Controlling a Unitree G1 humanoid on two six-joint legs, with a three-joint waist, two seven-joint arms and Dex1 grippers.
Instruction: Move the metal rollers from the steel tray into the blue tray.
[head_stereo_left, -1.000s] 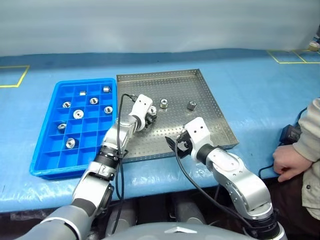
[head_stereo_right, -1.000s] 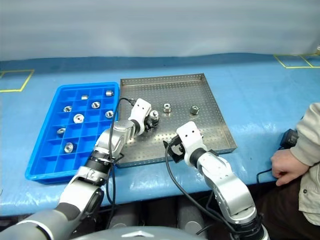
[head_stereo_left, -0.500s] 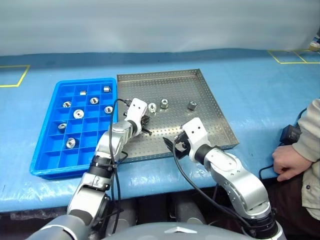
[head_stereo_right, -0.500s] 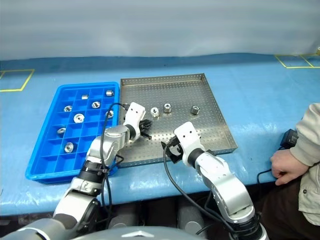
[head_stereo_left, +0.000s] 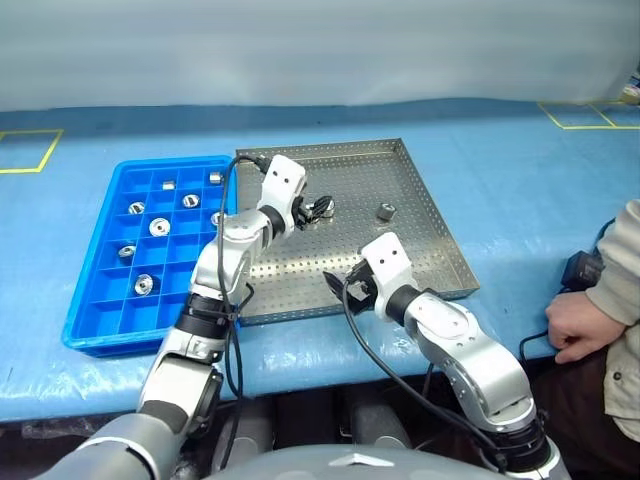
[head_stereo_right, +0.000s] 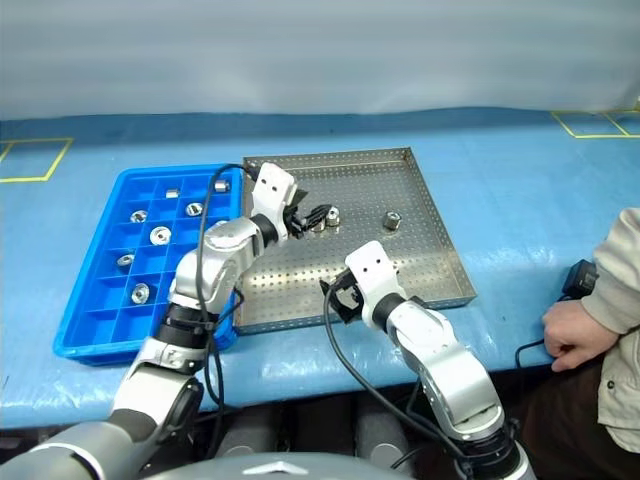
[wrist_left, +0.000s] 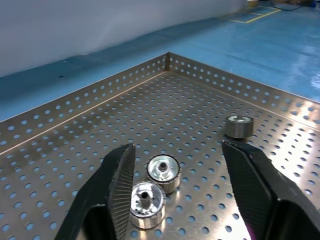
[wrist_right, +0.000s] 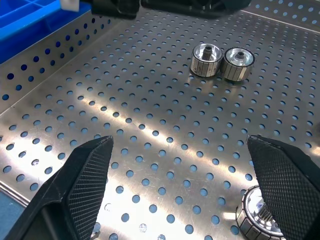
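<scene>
The left gripper hangs with jaws apart and empty over two touching rollers on the steel tray, so picking is in hand: next, judging, drop and close on one.

Shiny knurled metal rollers, perforated brushed steel tray, glossy blue plastic tray, my ribbed matt black jaws

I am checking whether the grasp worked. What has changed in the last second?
The left hand rose and opened; it is empty, above two metal rollers side by side on the steel tray. The right hand stayed open and still; the blue tray is unchanged.
</scene>
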